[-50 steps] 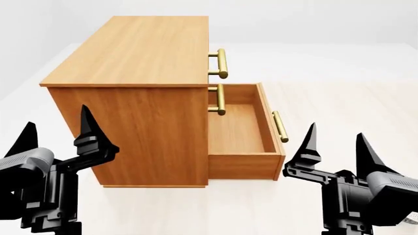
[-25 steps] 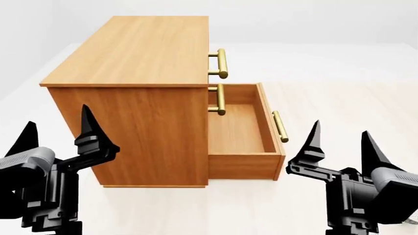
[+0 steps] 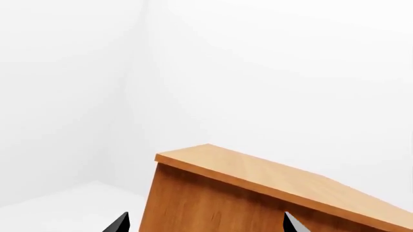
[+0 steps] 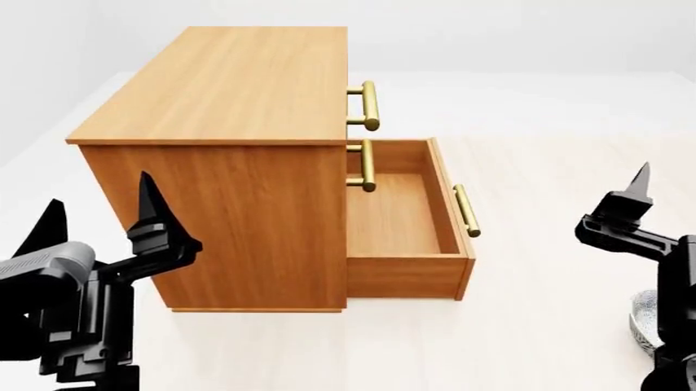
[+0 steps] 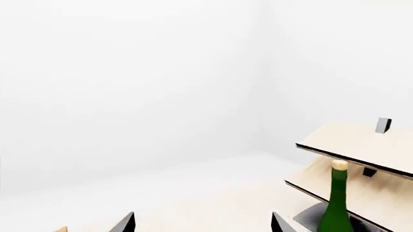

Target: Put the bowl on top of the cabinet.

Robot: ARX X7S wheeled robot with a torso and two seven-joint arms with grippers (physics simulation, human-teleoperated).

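The large orange-brown wooden box-shaped cabinet stands on the pale floor with its flat top bare. Brass bar handles run down its right face, and its lowest drawer is pulled out toward the right, showing an empty wooden inside.

The left tool hangs low by the near left corner of the cabinet, its two black pointed fingers spread wide with nothing between them. In the left wrist view the cabinet's top edge and side panel fill the lower part of the picture, with both fingertips peeking in at the rim.

The right tool sits at the far right edge of the head view, well apart from the open drawer; only one finger shows there. The right wrist view shows its two tips set wide apart and gripping nothing.

Below the right arm, at the lower right corner of the head view, a small speckled white rounded rim rests on the floor; it is probably the patterned ceramic bowl, though most of it is cut off.

The right wrist view also takes in a slanted pale-wood shelf rack with a green glass bottle standing upright in front of it.
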